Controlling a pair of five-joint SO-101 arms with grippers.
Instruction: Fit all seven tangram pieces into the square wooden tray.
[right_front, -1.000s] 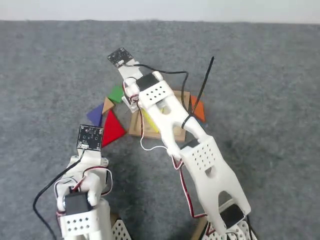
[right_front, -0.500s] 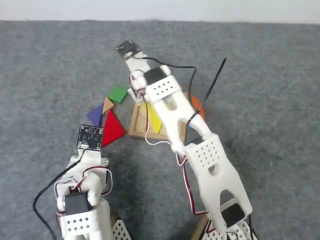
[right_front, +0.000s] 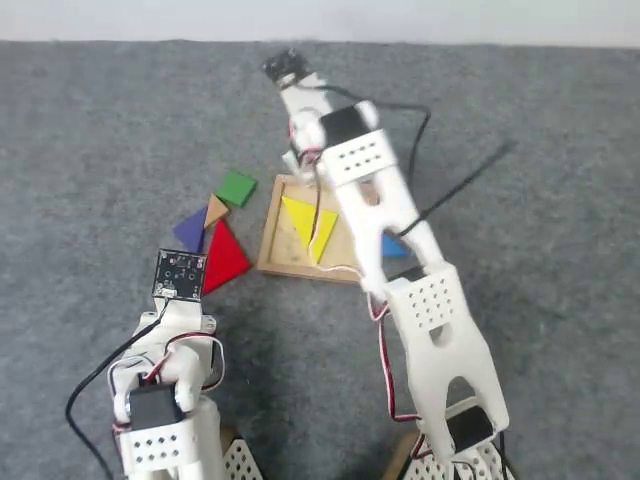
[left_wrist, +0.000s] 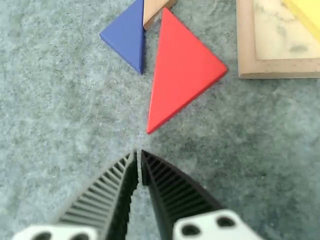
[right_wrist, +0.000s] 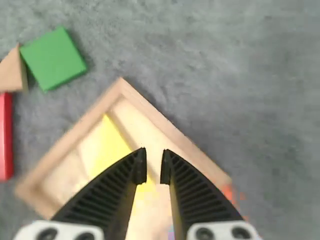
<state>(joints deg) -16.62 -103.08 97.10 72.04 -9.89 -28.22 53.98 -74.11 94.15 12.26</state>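
The square wooden tray (right_front: 272, 225) lies mid-table with a yellow triangle (right_front: 305, 224) flat inside it. My right gripper (right_wrist: 153, 162) hangs above the tray's far corner (right_wrist: 121, 86), its fingers nearly together with nothing between them. To the tray's left on the carpet lie a green square (right_front: 236, 188), a small tan triangle (right_front: 215, 210), a blue triangle (right_front: 190, 230) and a red triangle (right_front: 225, 256). My left gripper (left_wrist: 138, 155) is shut and empty, just short of the red triangle's (left_wrist: 180, 70) near tip. A blue piece (right_front: 393, 245) peeks out beside the right arm.
Grey carpet covers the table on all sides. The right arm (right_front: 385, 215) stretches over the tray's right half and hides that side. A blurred orange piece (right_wrist: 231, 194) sits by the tray's outer edge. The left arm's camera board (right_front: 180, 275) is near the red triangle.
The right arm has swung from over the tray's left side toward the far right, uncovering the yellow triangle lying in the tray. The left arm has not moved.
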